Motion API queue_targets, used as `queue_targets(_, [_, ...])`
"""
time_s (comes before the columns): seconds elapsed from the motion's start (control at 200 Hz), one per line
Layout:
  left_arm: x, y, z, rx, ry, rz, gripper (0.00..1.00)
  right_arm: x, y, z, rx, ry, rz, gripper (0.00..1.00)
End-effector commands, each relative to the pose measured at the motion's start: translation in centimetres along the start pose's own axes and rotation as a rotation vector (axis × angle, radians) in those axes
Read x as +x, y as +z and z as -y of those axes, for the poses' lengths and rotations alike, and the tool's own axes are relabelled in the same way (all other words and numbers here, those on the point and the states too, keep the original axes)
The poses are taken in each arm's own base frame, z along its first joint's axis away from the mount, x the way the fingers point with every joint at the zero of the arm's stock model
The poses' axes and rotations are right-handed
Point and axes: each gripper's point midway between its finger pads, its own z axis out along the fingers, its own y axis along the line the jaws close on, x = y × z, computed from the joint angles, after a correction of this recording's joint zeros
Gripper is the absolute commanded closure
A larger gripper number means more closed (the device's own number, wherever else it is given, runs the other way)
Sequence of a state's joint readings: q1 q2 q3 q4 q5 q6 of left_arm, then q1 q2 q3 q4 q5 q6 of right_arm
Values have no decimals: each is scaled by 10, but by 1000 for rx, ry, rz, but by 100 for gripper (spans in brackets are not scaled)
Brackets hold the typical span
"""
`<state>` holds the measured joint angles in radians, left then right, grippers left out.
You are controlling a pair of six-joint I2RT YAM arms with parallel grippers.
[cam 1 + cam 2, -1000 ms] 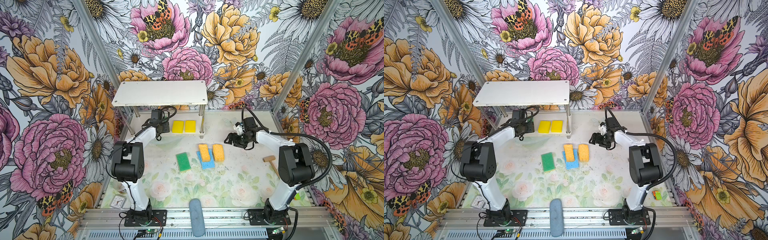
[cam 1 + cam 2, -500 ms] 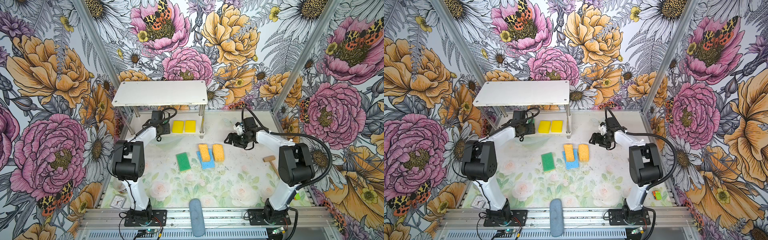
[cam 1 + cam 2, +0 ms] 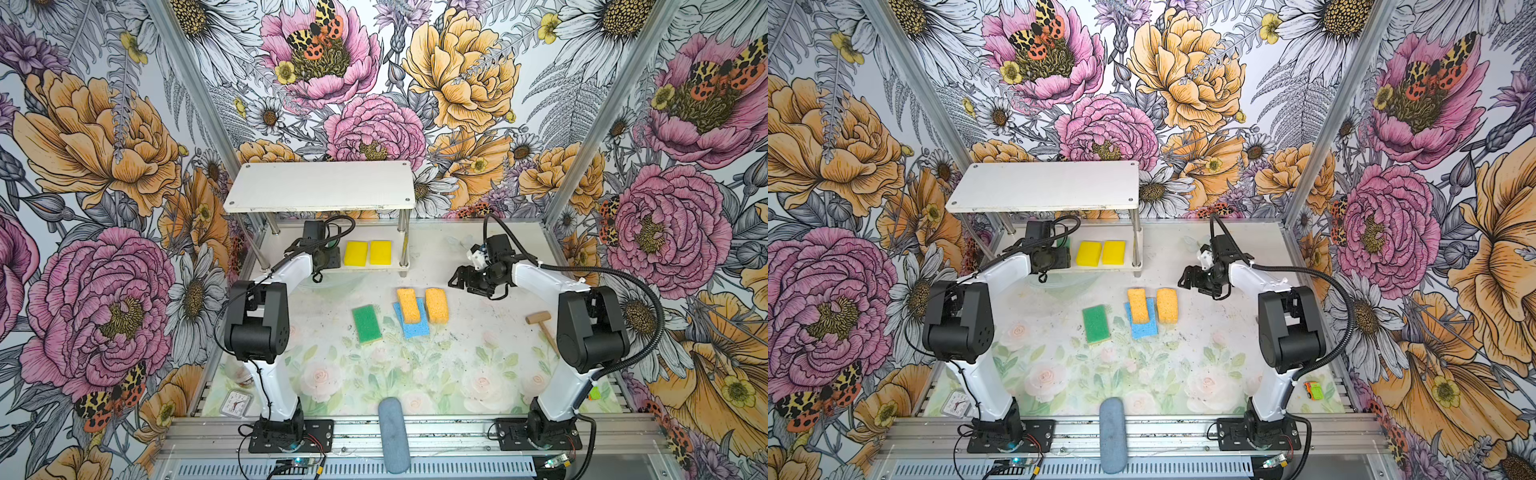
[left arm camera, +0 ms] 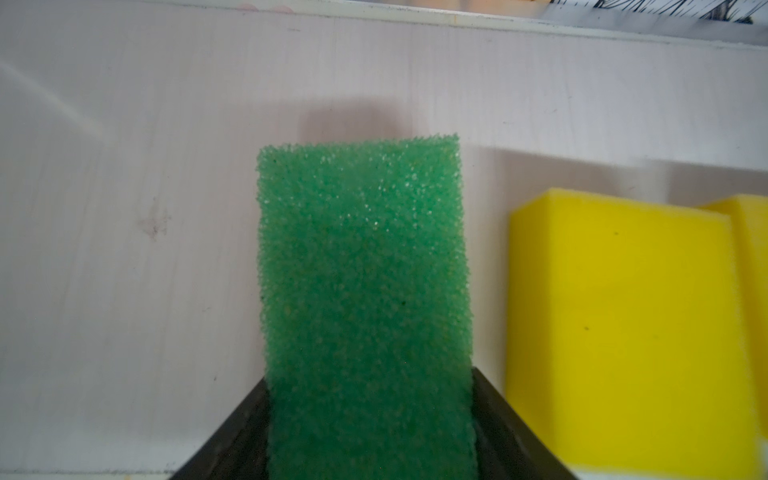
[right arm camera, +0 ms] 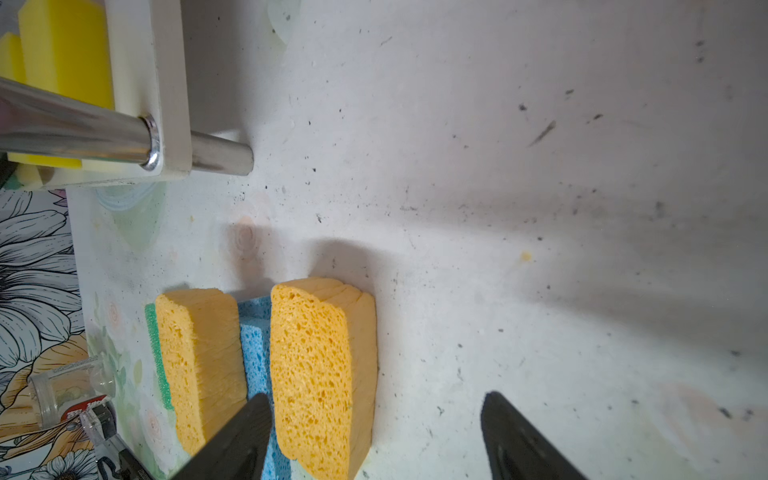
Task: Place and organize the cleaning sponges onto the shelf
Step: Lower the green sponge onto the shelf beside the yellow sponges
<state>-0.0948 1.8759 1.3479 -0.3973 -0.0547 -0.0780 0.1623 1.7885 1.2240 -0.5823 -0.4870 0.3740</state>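
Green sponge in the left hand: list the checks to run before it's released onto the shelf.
1. The green sponge sits in the left hand: ok.
2. It is over the lower board of the shelf: ok.
3. There is a gap to the yellow sponges: ok.
4. It rests on the board: cannot tell.
5. The right hand is open, empty and apart from the shelf: ok.

Both top views come through bright and evenly lit from above, with the arms dropping only soft shadows on the table (image 3: 457, 365). The shelf (image 3: 320, 191) shades its own lower board. On the left wrist feed the green sponge (image 4: 361, 291) looks soft and grainy, and the yellow sponge (image 4: 623, 324) is cut off at the frame edge. On the right wrist feed I see long grey shadows streaking the table and glare on the metal post (image 5: 75, 124).
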Motion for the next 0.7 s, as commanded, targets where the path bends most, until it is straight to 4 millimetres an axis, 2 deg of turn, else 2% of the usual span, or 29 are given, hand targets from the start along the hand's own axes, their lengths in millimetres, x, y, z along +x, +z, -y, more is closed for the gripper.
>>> queue_targets(0.0, [-14,-4,-1,-4,31,27,32,-4,-2,2,5,-8,21,19])
queue_targets(0.345, [-19,-2,-5,-27,68,21,32,-4,-2,3,9,-7,24,18])
queue_targets(0.696, [-13,4,-9,-37,78,-4,30,-6,-2,2,8,-6,24,19])
